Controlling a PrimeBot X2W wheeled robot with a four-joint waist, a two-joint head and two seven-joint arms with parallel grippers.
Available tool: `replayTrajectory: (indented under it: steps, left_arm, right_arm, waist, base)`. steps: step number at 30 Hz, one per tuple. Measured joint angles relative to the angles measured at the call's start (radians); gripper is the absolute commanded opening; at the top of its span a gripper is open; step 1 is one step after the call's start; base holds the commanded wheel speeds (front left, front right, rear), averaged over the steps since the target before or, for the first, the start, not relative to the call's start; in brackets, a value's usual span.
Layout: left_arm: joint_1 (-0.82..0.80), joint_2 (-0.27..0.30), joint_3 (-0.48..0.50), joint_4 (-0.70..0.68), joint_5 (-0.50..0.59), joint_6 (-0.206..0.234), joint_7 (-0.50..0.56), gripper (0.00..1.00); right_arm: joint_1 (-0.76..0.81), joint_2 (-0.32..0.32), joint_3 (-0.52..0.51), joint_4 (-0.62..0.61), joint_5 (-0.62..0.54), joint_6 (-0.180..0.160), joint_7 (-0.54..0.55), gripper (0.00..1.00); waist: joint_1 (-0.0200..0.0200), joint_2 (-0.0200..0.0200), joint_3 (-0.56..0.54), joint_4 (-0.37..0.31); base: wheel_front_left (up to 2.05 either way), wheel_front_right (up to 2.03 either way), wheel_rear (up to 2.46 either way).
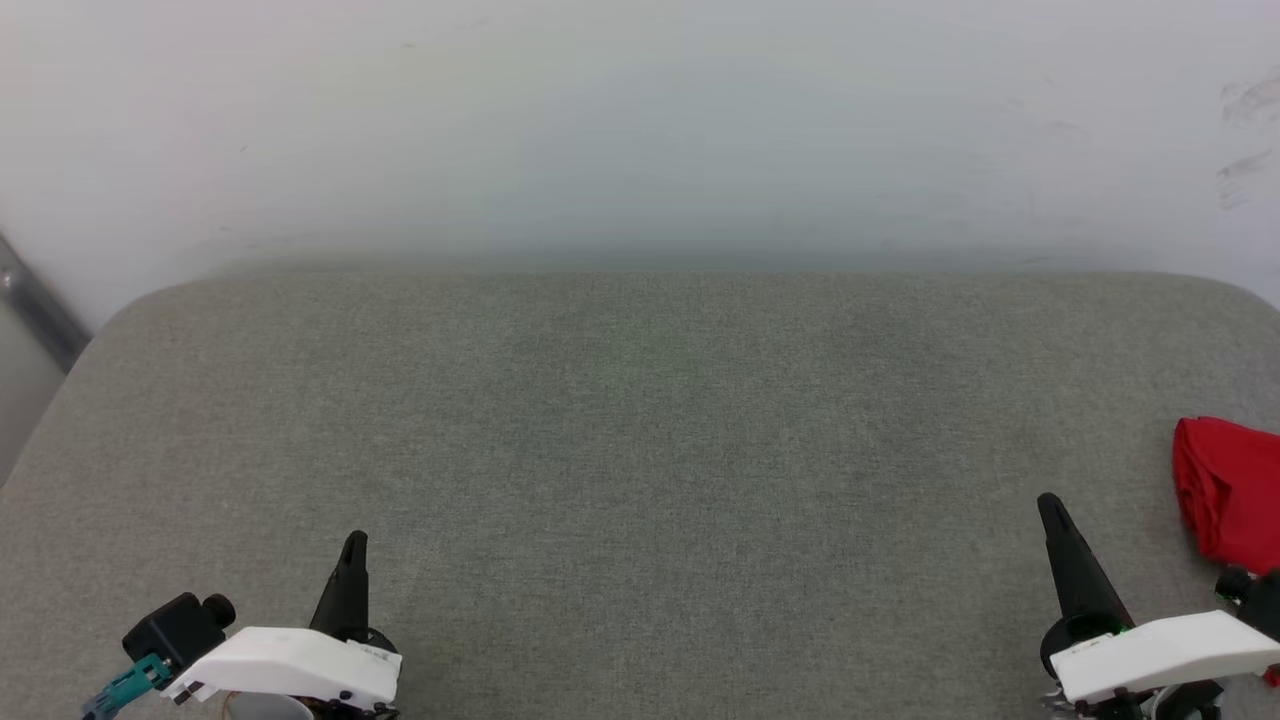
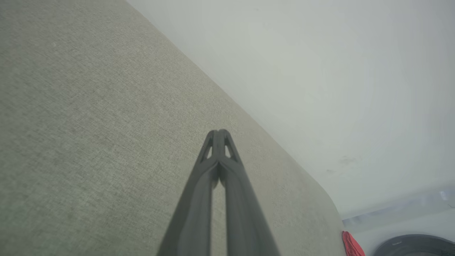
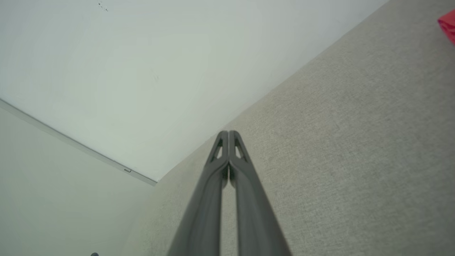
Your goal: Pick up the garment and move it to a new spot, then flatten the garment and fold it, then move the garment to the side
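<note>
Red cloth, the garment, lies in a compact bundle at the far right edge of the grey fabric counter, near the right gripper. That one and the left gripper are both closed on nothing. They are raised and well apart, probably to leave the middle free for spreading.

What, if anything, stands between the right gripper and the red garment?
Nothing visible. The garment lies at the right edge of the grey padded surface, just to the right of the shut right gripper, and only bare surface lies between them.
</note>
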Motion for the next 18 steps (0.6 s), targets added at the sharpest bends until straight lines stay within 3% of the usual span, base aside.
replayTrajectory:
  steps: [18]
  left_arm:
    - [-0.024,-0.026,0.047,0.004,-0.186,-0.028,0.053,0.00]
  right_arm:
    - [-0.035,-0.002,-0.010,0.039,0.217,0.000,0.022,0.00]
  waist:
    - [0.0000,0.0000,0.009,-0.004]
  base:
    - [0.00,0.00,0.00]
